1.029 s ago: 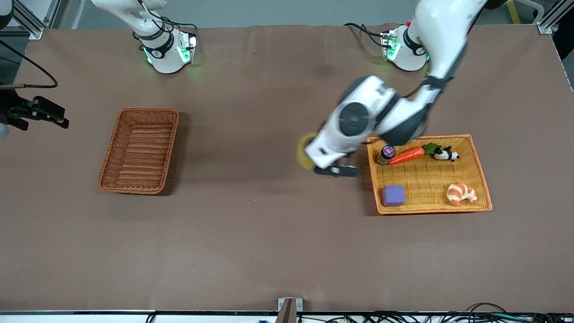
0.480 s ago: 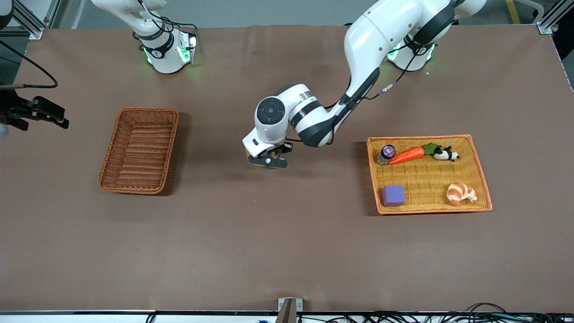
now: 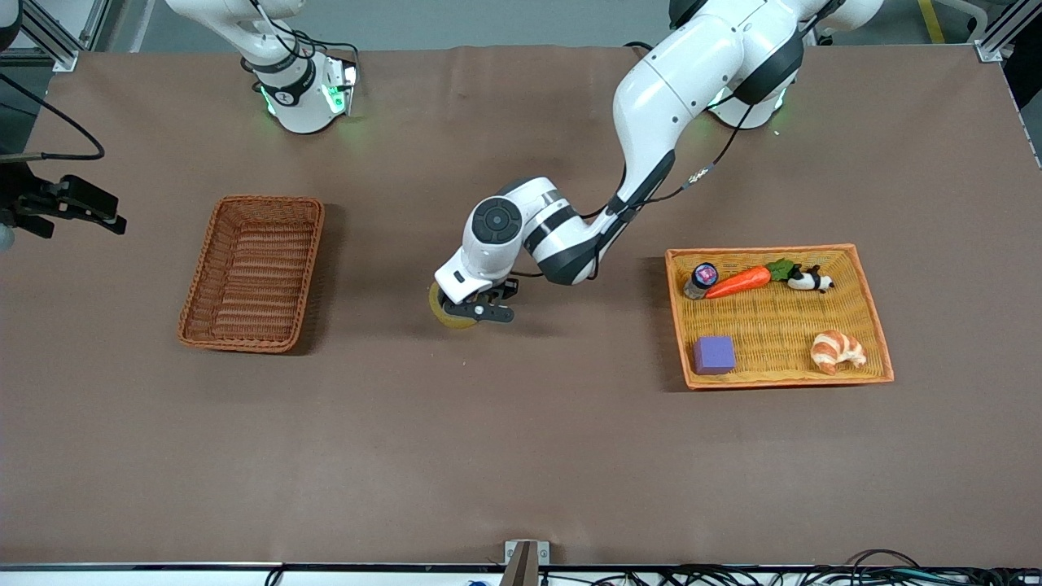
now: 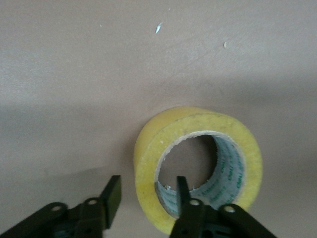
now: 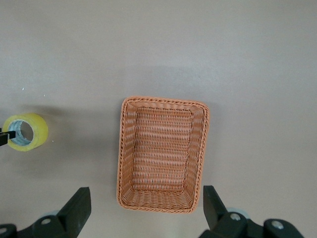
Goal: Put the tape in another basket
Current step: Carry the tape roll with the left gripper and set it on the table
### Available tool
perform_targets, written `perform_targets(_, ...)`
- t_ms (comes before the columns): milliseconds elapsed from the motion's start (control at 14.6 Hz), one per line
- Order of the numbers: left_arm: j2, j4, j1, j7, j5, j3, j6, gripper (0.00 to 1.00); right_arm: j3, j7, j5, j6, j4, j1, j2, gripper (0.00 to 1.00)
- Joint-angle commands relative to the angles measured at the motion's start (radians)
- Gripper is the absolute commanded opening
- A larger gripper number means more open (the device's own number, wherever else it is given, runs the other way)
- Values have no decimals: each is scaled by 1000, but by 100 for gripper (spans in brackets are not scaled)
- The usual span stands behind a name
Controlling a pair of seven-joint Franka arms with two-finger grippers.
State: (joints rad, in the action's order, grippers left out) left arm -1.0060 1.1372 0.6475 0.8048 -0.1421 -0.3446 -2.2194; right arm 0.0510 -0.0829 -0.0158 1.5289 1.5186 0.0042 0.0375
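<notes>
Half the trip looks done, as I judge it: the basket [image 3: 252,273] sits empty at middle left of the front frame, and the orange tray [image 3: 873,305] at right holds a carrot [image 3: 739,282], purple block [image 3: 714,355] and croissant [image 3: 837,351], with the tape [image 3: 450,313] near frame centre between the two. Picking it up again and releasing it in the basket remain. The left gripper [image 3: 476,311] is letting go of the roll's wall, one finger outside and one in the core; the roll rests on the cloth. The right gripper [image 5: 147,210] waits spread wide above the basket.
</notes>
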Motion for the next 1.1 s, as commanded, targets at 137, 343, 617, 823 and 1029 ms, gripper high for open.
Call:
perform_targets(137, 163, 10, -107, 1, 67, -4, 225, 100, -13, 3, -49, 63, 15, 23, 1, 100)
perform_targets(343, 306, 39, -189, -15, 65, 2, 398, 100, -16, 35, -49, 132, 15, 123, 48, 100)
perform_targets(617, 444, 75, -337, -120, 67, 6, 490, 100, -179, 277, -41, 239, 21, 151, 148, 100)
perform_targets(823, 536, 105, -445, -122, 59, 6, 559, 100, -295, 443, 14, 399, 86, 181, 237, 100)
perform_targets(1029, 633, 154, -549, -255, 65, -2, 573, 100, -361, 592, 131, 561, 184, 235, 329, 100)
